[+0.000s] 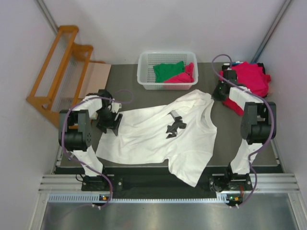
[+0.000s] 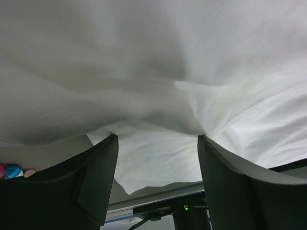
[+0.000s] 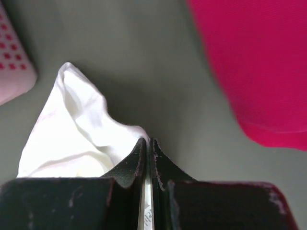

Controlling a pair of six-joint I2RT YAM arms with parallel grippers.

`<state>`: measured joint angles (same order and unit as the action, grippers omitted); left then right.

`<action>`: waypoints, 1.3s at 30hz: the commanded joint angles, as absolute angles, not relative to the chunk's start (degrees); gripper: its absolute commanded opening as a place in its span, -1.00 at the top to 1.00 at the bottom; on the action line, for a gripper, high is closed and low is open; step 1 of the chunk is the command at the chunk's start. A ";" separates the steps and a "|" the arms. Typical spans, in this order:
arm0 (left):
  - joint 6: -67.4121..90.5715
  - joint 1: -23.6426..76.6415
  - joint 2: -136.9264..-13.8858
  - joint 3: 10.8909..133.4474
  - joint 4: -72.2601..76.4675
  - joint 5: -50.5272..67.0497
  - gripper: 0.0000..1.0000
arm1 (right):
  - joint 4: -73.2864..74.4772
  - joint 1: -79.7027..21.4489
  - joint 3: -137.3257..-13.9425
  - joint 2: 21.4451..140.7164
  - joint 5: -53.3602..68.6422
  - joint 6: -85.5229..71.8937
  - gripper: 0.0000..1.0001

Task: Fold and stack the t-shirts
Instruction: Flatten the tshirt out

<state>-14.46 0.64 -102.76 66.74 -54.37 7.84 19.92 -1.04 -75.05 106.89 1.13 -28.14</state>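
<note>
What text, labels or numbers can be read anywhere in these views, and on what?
No readable text in any view.
On the white t-shirt, the black chest print shows only as a jagged shape from above; no letters can be made out.
The white lattice basket and the crimson t-shirts show no label or marking.
The wrist views show plain cloth only.

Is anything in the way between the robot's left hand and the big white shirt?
No, nothing that shows. The left end effector is open and right up against the white t-shirt. Only the shirt's own cloth lies in front of it.
</note>
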 commanded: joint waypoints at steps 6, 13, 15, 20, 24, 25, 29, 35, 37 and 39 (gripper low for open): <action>-14.59 0.44 -101.25 68.91 -53.96 7.21 -0.58 | 19.34 7.64 -80.68 107.93 -0.26 -28.48 1.00; -13.98 0.44 -101.16 69.61 -53.70 7.74 -0.57 | 17.93 6.86 -78.58 108.28 2.81 -28.65 1.00; -13.71 0.44 -100.99 70.22 -53.70 7.91 -0.56 | 17.84 6.24 -77.53 108.63 3.34 -28.30 1.00; -12.22 0.44 -98.54 71.98 -52.40 10.37 -0.54 | 17.14 4.92 -75.94 109.60 4.13 -28.21 1.00; -10.20 0.44 -97.38 70.23 -48.45 13.35 -0.47 | 16.79 4.40 -75.67 109.95 4.57 -28.48 1.00; -9.76 0.61 -97.12 69.53 -47.38 14.14 -0.44 | 16.70 4.31 -75.76 110.04 4.74 -28.56 1.00; -8.44 2.10 -96.24 65.14 -42.72 14.33 -0.39 | 16.88 4.13 -76.29 109.95 4.92 -28.56 1.00; -7.12 7.21 -99.04 65.30 -41.31 11.51 -0.34 | 17.05 3.96 -76.38 109.51 5.01 -28.65 1.00; -6.77 7.21 -99.58 65.92 -41.05 10.99 -0.33 | 17.05 3.96 -75.94 109.25 4.92 -28.48 1.00; -6.59 7.21 -100.19 66.53 -40.96 10.81 -0.32 | 16.96 3.96 -75.59 108.99 4.83 -28.30 1.00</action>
<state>-7.94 7.68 -98.85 64.97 -43.46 11.97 18.63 4.60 -75.66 109.95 4.58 -28.56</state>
